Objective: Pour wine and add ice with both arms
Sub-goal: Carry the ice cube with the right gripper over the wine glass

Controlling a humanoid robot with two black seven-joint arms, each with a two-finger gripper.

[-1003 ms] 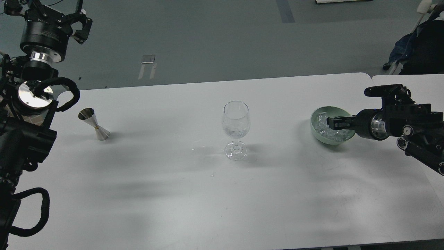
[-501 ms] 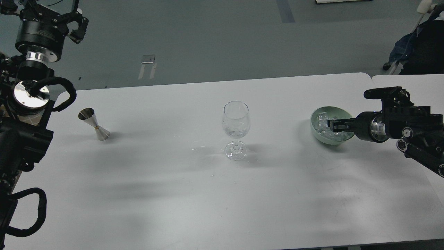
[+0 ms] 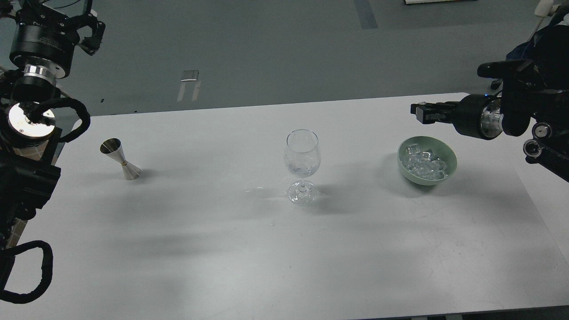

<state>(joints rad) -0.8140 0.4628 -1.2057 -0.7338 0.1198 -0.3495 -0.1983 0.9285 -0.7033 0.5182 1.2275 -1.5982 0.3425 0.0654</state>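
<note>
The glass (image 3: 302,165) stands upright mid-table (image 3: 222,249), with what may be ice or a little wine low in its bowl; I cannot tell which. Right of it, the ice (image 3: 424,163) heaps in the green bowl (image 3: 448,165). Above and behind the bowl hangs the right gripper (image 3: 422,113), pointing left; whether it pinches a cube I cannot tell. The jigger (image 3: 121,158) stands at far left. The left gripper (image 3: 66,18) is raised, apparently released. Best carry level, centre over the rim, and release low.
</note>
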